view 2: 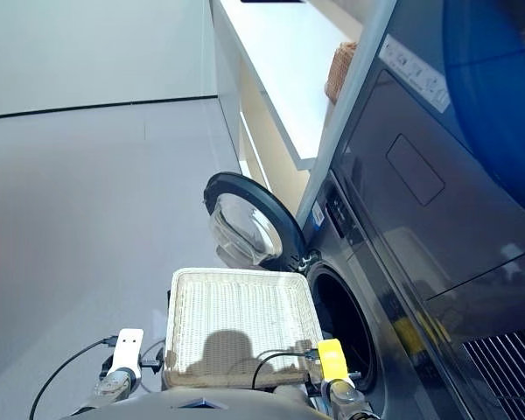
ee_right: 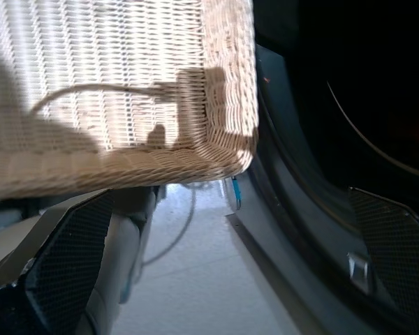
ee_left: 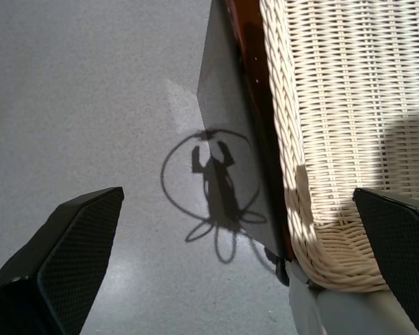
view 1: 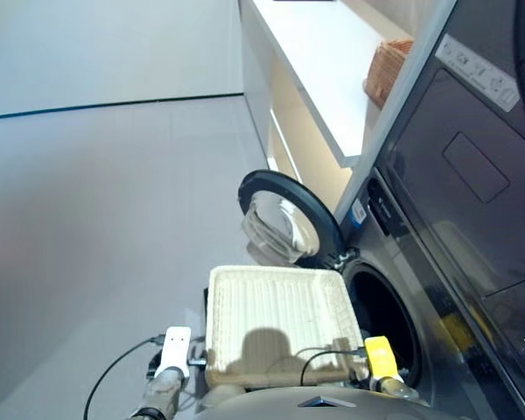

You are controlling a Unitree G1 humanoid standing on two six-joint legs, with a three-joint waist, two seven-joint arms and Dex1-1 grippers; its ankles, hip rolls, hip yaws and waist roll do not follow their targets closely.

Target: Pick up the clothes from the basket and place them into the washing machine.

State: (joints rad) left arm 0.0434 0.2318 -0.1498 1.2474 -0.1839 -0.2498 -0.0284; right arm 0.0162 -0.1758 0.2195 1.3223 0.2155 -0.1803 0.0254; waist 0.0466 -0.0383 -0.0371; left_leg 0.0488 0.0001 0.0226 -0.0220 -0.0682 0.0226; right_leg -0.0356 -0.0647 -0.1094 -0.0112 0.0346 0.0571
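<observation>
Clothes are nowhere to be seen: the shallow cream-white woven wicker basket (view 1: pixel 276 319) shows only its bare weave, and the drum hole of the dark grey glossy front-loading washing machine (view 2: pixel 394 289) is too dark to tell whether any garment lies inside. Just beside the basket's far corner the round black-rimmed glass porthole door (view 1: pixel 284 217) stands swung open. Both arms hang low at the basket's near edge; the left claw (ee_left: pixel 230 279) is spread wide over the grey floor (ee_left: pixel 91 105) just outside the basket's wall, gripping nothing, and the right claw (ee_right: pixel 223 279) is likewise spread wide and empty between the basket's near corner and the machine's front. Judging from the bare basket, loading looks finished, so the sensible step is to confirm the drum holds all three garments before reaching again, keeping both claws clear of the wicker rim and the door.
</observation>
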